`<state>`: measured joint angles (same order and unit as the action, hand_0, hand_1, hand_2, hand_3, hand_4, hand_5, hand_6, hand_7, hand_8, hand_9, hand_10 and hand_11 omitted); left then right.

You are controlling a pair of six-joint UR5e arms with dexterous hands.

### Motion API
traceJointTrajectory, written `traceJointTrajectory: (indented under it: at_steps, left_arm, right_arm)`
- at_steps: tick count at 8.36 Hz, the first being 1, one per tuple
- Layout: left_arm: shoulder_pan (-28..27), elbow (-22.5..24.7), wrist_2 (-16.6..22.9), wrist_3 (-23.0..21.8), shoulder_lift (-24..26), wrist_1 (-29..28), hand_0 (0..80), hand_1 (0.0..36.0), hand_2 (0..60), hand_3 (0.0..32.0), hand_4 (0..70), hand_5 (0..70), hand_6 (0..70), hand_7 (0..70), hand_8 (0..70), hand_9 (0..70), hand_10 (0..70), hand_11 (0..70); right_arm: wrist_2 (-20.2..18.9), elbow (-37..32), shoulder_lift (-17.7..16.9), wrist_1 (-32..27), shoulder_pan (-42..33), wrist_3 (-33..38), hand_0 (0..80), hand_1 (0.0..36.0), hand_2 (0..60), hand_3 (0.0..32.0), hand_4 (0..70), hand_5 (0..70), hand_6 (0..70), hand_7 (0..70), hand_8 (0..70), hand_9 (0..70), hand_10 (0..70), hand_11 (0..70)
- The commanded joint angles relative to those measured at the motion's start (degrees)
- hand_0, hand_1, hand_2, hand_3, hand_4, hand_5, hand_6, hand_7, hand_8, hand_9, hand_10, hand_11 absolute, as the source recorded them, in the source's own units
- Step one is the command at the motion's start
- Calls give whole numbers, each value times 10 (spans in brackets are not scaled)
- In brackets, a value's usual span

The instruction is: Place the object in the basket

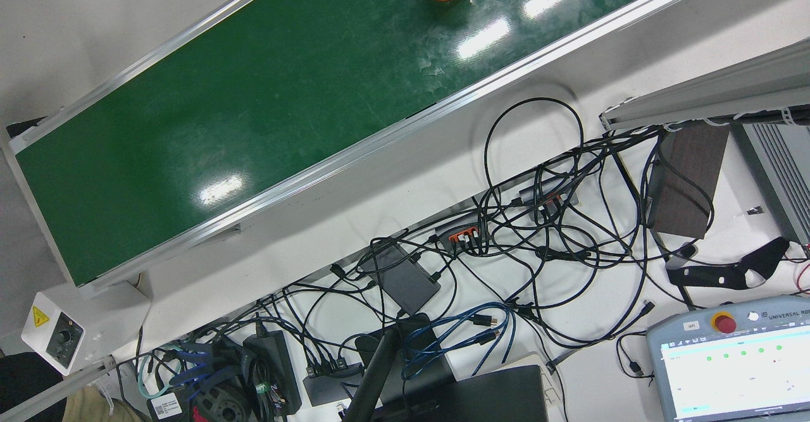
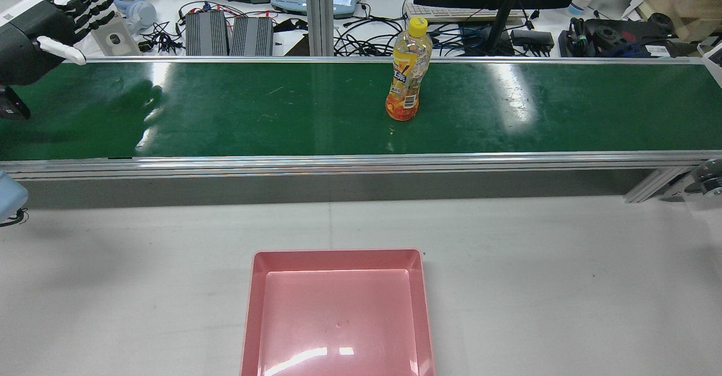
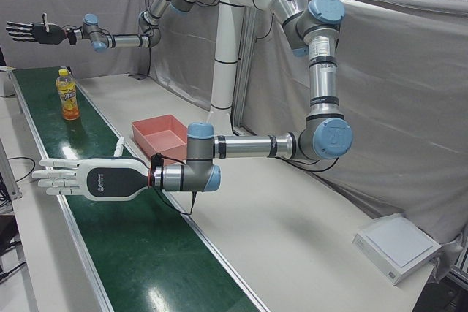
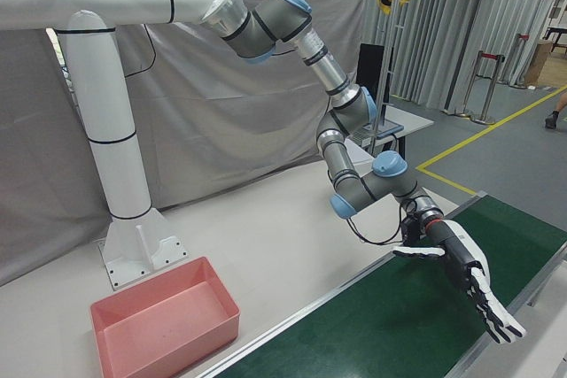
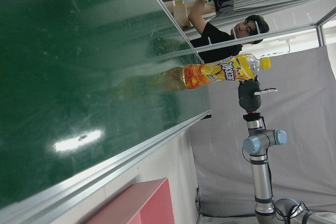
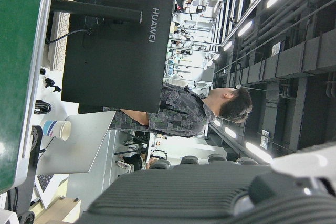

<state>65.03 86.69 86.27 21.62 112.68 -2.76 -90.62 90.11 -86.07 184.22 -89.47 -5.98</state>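
The left hand (image 2: 51,23) is held over the left end of the green belt (image 2: 225,111) with fingers spread flat and nothing in its grasp; part of it is cut off by the rear view's edge. The pink basket (image 2: 254,308) is set on the table before the belt. The bottle (image 2: 407,71) is stood upright on the belt beyond it, slightly to the right – long axis vertical, yellow cap uppermost. Only its base is caught in the front view. The right hand (image 4: 465,285) is likewise splayed and empty – missing from the rear view.
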Motion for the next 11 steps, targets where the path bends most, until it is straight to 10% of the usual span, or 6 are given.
traceJointTrajectory:
  at_steps: [1, 11]
  left_arm:
    - [0, -2, -1, 0, 0, -1, 505, 53, 0, 0, 131, 7, 0, 0, 18, 49, 42, 72]
    - [-6, 2, 1, 0, 42, 17, 514, 56, 0, 0, 144, 27, 0, 0, 20, 52, 42, 72]
  right_arm:
    - [-1, 0, -1, -1, 0, 0, 0, 0, 0, 0, 0, 0, 0, 0, 0, 0, 0, 0]
    - [0, 1, 0, 0, 0, 0, 0, 0, 0, 0, 0, 0, 0, 0, 0, 0, 0, 0]
